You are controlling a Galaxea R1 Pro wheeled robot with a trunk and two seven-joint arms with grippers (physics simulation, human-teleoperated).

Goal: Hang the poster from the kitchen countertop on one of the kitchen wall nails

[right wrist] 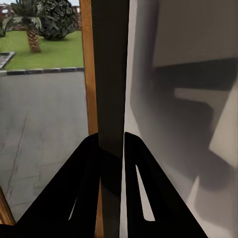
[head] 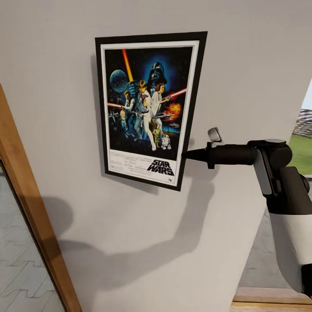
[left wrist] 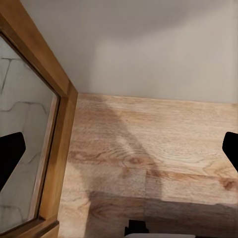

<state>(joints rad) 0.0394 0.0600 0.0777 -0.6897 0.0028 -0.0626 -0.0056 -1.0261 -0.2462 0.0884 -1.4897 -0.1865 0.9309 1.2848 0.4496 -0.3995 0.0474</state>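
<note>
My right gripper (head: 187, 154) is clamped on the lower right edge of the poster (head: 147, 104), which lies against the wall (head: 242, 65). It looks stiff, thin and light, so I hold the frame only

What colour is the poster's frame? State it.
Black, thin, around a white border on the poster; clearest in the head view.
</note>
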